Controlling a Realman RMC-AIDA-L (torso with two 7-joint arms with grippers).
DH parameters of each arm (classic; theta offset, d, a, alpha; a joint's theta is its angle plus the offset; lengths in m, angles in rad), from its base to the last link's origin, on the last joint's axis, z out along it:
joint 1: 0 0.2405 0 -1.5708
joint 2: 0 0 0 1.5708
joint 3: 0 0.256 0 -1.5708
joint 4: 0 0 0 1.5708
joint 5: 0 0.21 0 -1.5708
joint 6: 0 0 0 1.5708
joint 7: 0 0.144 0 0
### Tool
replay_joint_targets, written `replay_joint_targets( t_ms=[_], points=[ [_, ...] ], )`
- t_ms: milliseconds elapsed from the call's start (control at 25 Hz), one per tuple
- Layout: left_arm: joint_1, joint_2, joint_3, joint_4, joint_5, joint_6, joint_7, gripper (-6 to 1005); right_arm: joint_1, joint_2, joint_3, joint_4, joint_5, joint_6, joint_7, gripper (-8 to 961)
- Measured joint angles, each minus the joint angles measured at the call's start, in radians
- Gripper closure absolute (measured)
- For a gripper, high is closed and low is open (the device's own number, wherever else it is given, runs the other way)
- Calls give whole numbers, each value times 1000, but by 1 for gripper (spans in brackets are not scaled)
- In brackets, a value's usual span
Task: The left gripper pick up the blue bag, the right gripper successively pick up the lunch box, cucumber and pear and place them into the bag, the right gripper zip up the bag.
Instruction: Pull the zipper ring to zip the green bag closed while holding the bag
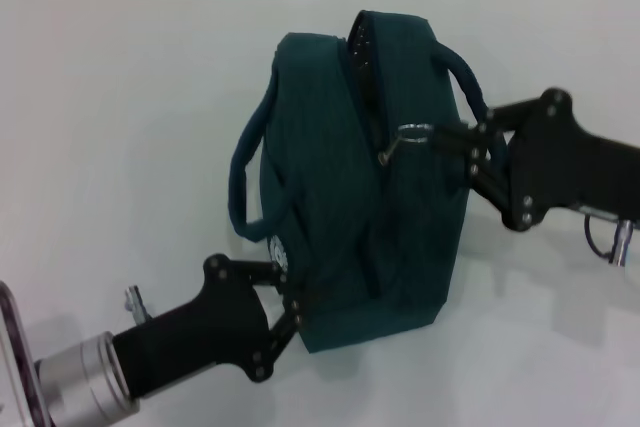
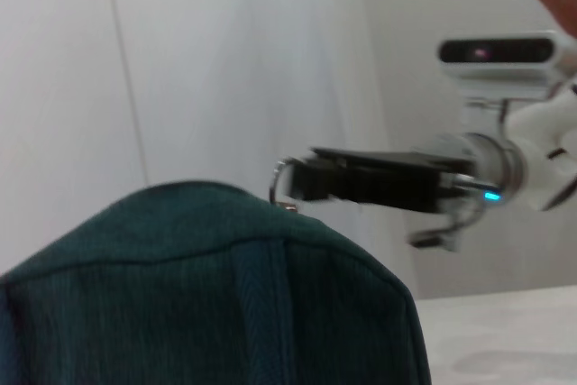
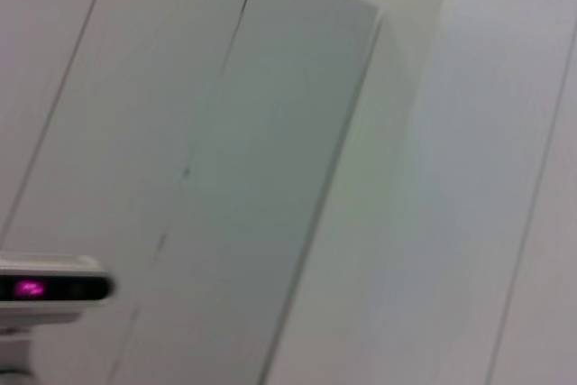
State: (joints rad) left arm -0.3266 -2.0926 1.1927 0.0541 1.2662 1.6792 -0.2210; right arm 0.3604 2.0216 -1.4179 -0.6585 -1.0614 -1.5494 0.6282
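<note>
The blue bag (image 1: 380, 217) stands on the white table in the head view. Its zipper gapes open at the far top end (image 1: 362, 52). My left gripper (image 1: 287, 282) is shut on the bag's near lower edge. My right gripper (image 1: 437, 137) comes in from the right and is shut on the metal ring of the zipper pull (image 1: 412, 132) at the top of the bag. The left wrist view shows the bag's top (image 2: 225, 304), with the right gripper (image 2: 296, 179) and the ring (image 2: 279, 178) just above it. The lunch box, cucumber and pear are out of view.
The bag's two carry handles arch out to the left (image 1: 243, 177) and right (image 1: 468, 82). The white table (image 1: 120, 127) lies all around the bag. The right wrist view shows wall panels (image 3: 270, 132) and a camera unit.
</note>
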Motion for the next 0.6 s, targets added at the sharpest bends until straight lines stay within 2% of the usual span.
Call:
replay_joint_targets(
  t_ms=[440, 600],
  points=[
    [9, 7, 11, 6, 83, 4, 1, 935, 3, 5, -26, 11, 138, 48, -129, 936],
    [10, 8, 11, 6, 82, 4, -1, 935, 7, -4, -62, 11, 138, 45, -111, 932]
  ],
)
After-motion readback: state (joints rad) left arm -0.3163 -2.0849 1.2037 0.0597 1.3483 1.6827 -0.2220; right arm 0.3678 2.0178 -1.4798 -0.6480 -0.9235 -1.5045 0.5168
